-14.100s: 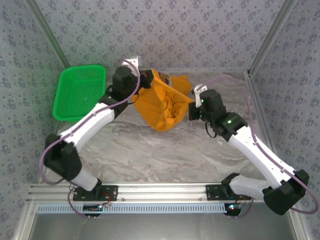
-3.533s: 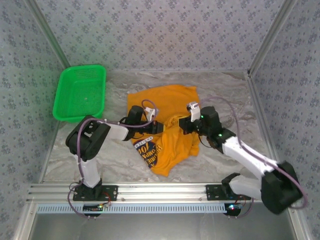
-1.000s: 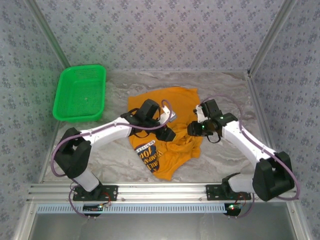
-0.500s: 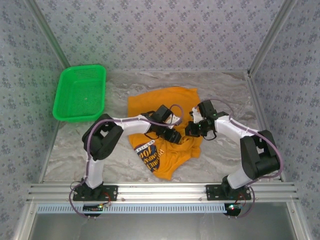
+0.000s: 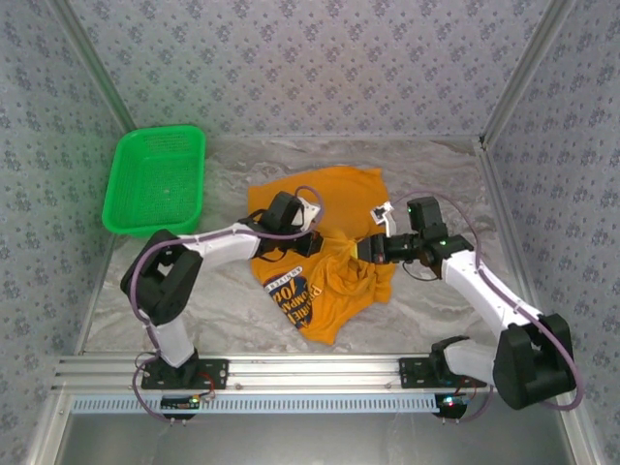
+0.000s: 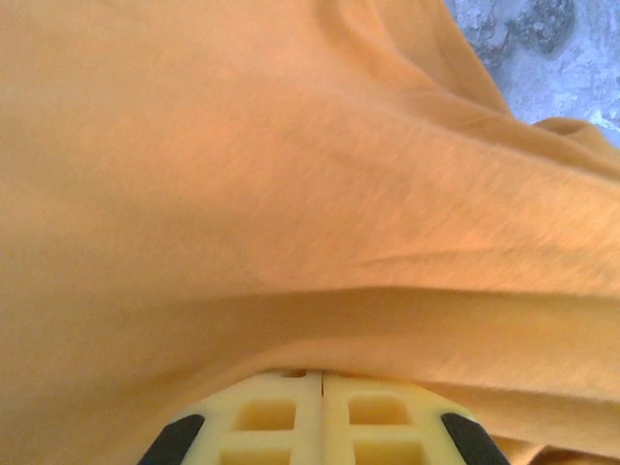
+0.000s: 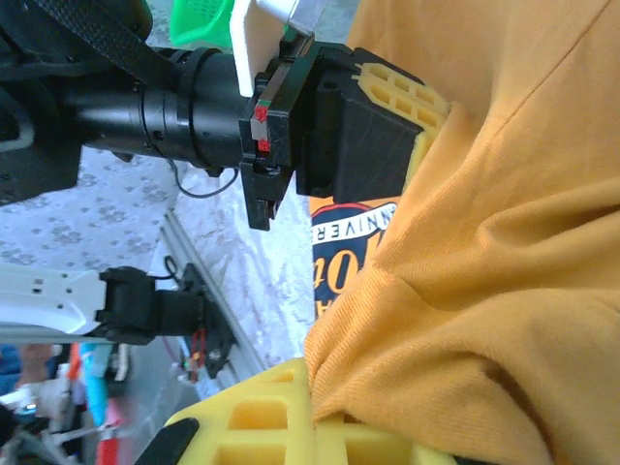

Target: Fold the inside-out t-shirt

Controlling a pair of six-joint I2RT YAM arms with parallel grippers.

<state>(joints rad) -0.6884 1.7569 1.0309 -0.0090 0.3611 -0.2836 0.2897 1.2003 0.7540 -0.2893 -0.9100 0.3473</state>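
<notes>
The orange t-shirt (image 5: 339,194) lies crumpled in the middle of the table (image 5: 232,291), with its dark print at 6 o'clock. The left end effector (image 5: 308,242) is pinched shut on its cloth. The right end effector (image 5: 366,250), at 3 o'clock from the left one, is shut on a bunched fold. A green basket (image 5: 155,184) sits at 10 o'clock.

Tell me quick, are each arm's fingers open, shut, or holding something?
Left gripper: fingers shut on the t-shirt.
Right gripper: fingers shut on the t-shirt.
</notes>
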